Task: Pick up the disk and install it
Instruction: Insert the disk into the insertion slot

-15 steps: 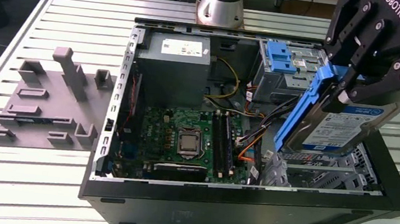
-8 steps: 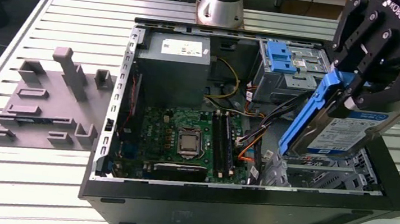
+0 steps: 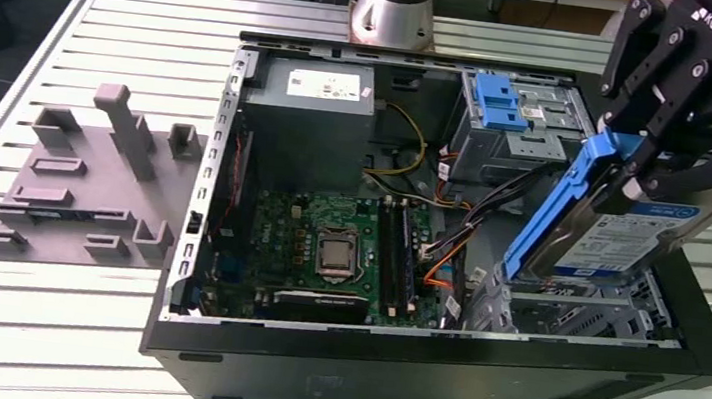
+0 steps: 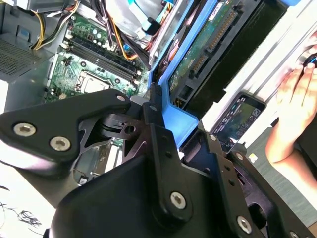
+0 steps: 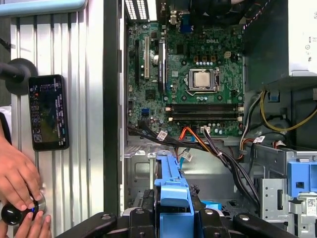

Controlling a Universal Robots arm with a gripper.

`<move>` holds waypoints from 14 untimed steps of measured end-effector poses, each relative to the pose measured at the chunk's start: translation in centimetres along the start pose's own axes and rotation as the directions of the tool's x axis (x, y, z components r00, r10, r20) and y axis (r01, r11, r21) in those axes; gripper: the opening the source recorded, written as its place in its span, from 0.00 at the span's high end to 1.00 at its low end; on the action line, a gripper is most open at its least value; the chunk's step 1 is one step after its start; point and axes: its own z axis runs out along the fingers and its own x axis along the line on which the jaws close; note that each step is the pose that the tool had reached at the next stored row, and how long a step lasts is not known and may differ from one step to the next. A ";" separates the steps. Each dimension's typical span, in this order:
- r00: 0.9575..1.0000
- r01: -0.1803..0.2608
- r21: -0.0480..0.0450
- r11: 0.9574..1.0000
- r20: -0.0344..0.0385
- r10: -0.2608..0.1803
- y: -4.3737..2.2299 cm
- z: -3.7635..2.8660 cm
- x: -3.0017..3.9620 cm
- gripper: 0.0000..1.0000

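Observation:
The disk (image 3: 626,245) is a silver drive with a white-and-blue label and blue side rails (image 3: 563,208). It hangs tilted, lower end down, over the metal drive cage (image 3: 585,311) at the front of the open computer case on the exterior view's right. My black gripper (image 3: 660,179) is shut on the disk's upper end. In the second wrist view the gripper (image 4: 168,106) clamps the blue rail, and the disk's green circuit side (image 4: 208,44) faces the camera. In the first wrist view the blue rail (image 5: 173,193) sticks out from the gripper (image 5: 173,225) above the cage.
Inside the case are a grey power supply (image 3: 305,113), a motherboard (image 3: 323,246), loose cables (image 3: 450,256) and a blue bracket on a metal cage (image 3: 495,100). A grey fixture (image 3: 90,179) lies on the slatted table. A person's hand (image 5: 17,178) and a phone (image 5: 47,111) are beside the case.

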 end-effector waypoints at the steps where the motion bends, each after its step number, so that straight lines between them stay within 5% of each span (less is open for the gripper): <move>1: 1.000 0.000 0.000 1.000 0.000 0.000 -0.07 0.06 0.00 0.64; 14: 1.000 0.000 0.000 1.000 0.000 0.000 -0.32 1.02 0.05 0.64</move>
